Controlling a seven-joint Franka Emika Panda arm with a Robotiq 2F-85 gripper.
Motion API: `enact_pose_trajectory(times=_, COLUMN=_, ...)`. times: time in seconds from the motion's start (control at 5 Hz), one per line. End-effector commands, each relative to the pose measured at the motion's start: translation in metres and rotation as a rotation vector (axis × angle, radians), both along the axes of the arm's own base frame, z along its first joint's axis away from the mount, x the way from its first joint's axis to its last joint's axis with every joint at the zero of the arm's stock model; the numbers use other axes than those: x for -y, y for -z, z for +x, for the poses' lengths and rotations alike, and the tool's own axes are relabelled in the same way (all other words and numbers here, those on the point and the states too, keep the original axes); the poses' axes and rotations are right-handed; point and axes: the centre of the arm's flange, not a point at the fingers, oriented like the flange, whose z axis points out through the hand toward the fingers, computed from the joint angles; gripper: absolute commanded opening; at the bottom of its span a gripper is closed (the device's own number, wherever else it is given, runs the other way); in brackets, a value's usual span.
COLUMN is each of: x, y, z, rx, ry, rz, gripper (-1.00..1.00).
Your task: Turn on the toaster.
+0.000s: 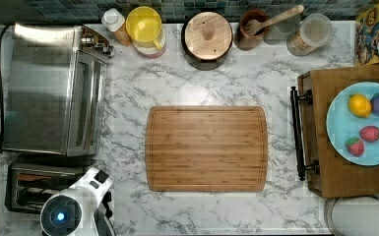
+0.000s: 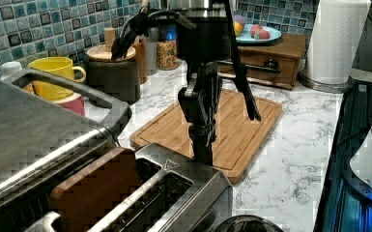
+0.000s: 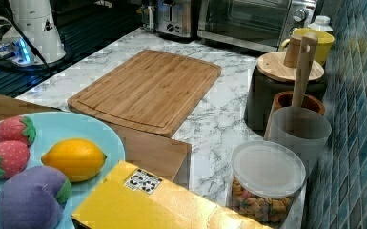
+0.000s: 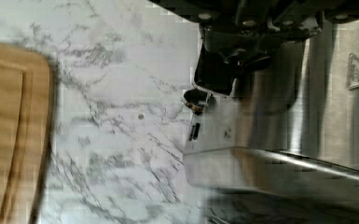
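Observation:
The toaster (image 1: 32, 186) is a small steel box with two long slots, standing at the top view's lower left, in front of the toaster oven. My arm (image 1: 78, 206) hangs over its end that faces the cutting board. In the left view my gripper (image 2: 203, 153) points straight down, fingers shut, its tip at the top edge of the toaster (image 2: 178, 191) on that end. The wrist view shows the toaster's end face (image 4: 270, 126), with the black lever (image 4: 213, 74) just under my gripper (image 4: 242, 58) and a small knob (image 4: 193, 96) beside it. A brown slab (image 2: 96, 188) sits in one slot.
A large steel toaster oven (image 1: 49, 88) stands right beside the toaster. The wooden cutting board (image 1: 206, 147) lies mid-counter. Jars, a yellow mug (image 1: 145, 25) and a wood-lidded pot (image 1: 206, 37) line the back wall. A wooden box has a plate of toy fruit on top.

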Motion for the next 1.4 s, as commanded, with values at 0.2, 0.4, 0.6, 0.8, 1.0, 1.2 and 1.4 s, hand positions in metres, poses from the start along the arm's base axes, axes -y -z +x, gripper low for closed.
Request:
enact_pose_trajectory(times=0.2, x=-0.003, y=0.028, z=0.029, rx=-0.064, ry=0.119, rz=-0.017, gripper=-1.00)
enact_pose_trajectory(times=0.4, x=-0.007, y=0.035, z=0.017, rx=-0.119, ry=0.163, rz=-0.045, gripper=-1.00)
enact_pose_trajectory(times=0.6, x=-0.006, y=0.060, z=0.008, rx=-0.191, ry=0.154, rz=-0.056, gripper=-1.00)
enact_pose_trajectory(times=0.8, x=-0.001, y=0.087, z=0.003, rx=-0.244, ry=0.161, rz=-0.089, gripper=-1.00)
enact_pose_trajectory(times=1.0, x=0.020, y=0.113, z=-0.003, rx=-0.287, ry=0.182, rz=-0.110, gripper=-1.00)
enact_pose_trajectory(times=1.2, x=0.048, y=0.148, z=-0.009, rx=-0.327, ry=0.209, rz=-0.135, gripper=-1.00)
enact_pose_trajectory(times=1.4, x=0.083, y=0.175, z=-0.013, rx=-0.371, ry=0.217, rz=-0.147, gripper=-1.00)
